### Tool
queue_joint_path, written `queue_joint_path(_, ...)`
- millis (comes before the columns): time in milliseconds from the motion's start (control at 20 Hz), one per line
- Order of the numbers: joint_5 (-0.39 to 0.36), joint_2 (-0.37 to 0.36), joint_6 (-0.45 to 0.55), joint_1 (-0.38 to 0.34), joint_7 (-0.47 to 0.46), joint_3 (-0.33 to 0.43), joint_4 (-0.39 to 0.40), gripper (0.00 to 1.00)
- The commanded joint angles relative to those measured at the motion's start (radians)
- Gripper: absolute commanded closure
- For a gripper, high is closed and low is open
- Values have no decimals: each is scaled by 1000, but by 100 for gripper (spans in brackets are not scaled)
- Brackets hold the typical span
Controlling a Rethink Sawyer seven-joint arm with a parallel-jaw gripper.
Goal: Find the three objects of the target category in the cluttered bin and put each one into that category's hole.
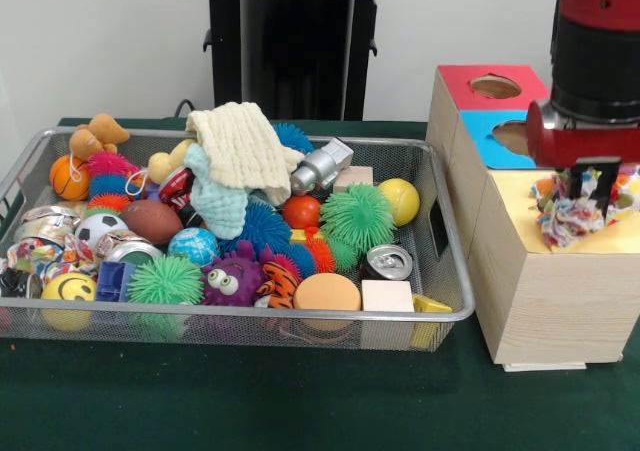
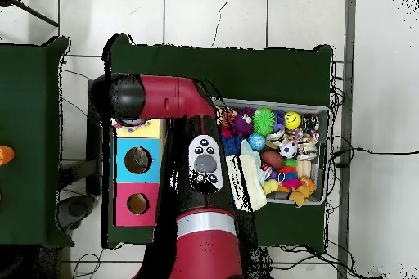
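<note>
A multicoloured cloth scrap point(image 1: 568, 214) is held clamped in the tool point(image 1: 585, 193) above the yellow top of the wooden box point(image 1: 545, 296); no legible writing is seen beside it.

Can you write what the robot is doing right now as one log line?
tool: over yellow-topped wooden box | load: multicoloured patterned cloth bundle at yellow top | wire mesh bin: still cluttered

You see a dark green table covering point(image 1: 250, 391) before a plain pale wall point(image 1: 100, 41); from overhead, a white tiled floor point(image 2: 245, 18) with trailing cables point(image 2: 360, 151).
</note>
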Motion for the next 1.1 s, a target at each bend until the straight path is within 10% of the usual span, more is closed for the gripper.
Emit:
queue_joint_path(50, -31, 91, -82, -24, 53, 80, 102, 100)
queue_joint_path(1100, -35, -1, -144, 76, 141, 36, 269, 100)
